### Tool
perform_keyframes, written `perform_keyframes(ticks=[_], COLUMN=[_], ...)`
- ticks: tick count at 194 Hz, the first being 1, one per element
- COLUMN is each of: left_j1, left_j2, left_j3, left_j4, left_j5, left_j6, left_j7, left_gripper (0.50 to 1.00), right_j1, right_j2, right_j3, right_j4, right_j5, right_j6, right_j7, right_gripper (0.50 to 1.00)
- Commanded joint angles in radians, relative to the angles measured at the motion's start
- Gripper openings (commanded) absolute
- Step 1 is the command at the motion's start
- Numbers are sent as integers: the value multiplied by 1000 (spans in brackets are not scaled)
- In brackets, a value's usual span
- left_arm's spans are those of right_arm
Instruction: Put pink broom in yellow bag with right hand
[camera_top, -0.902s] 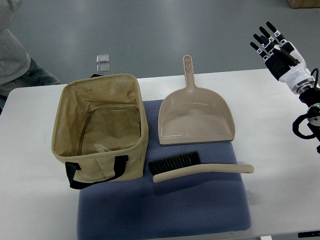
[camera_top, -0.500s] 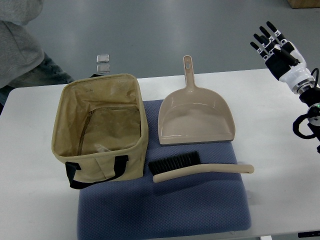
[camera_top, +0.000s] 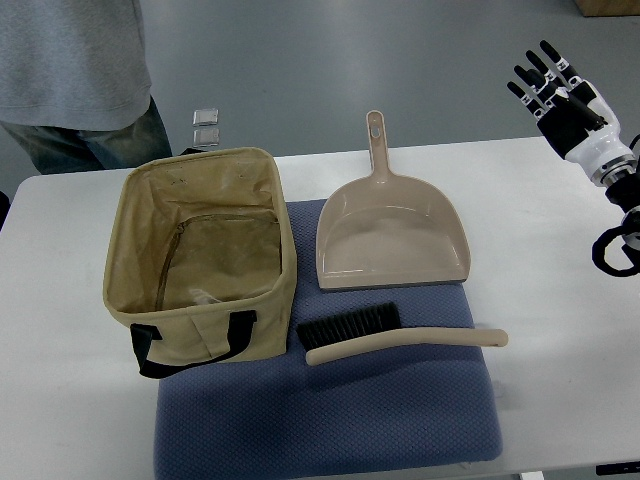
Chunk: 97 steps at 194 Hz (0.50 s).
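The broom (camera_top: 400, 338), pale pinkish-beige with black bristles, lies flat on the blue mat (camera_top: 330, 420), bristles pointing left toward the bag. The tan-yellow fabric bag (camera_top: 200, 260) stands open on the left with black handles. My right hand (camera_top: 560, 90) hovers far off at the upper right, above the table's back edge, fingers spread and holding nothing. It is well away from the broom. No left arm shows.
A matching dustpan (camera_top: 390, 235) lies behind the broom, handle pointing away. A person in a grey top (camera_top: 75, 70) stands at the upper left behind the white table (camera_top: 560, 330). Two small clear squares (camera_top: 206, 125) lie on the floor beyond.
The person at the upper left has stepped further into view. My right hand has shifted slightly right. Broom, bag and dustpan have not moved.
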Motion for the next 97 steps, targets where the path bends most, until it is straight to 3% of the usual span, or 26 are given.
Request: perform_keyframes(ticks=[1,97], left_j1=[0,0], left_j2=[0,0], left_j3=[0,0], left_j4=[-1,-1], left_j5=[0,0], left_j6=[0,0], left_j7=[0,0], left_gripper=[1000,1000], right_j1=[0,-2], right_j2=[0,-3], right_j3=[0,38], right_j4=[1,1], right_j5=[0,-15], right_j6=[0,9], right_j7=[0,-6], right_gripper=[928,930])
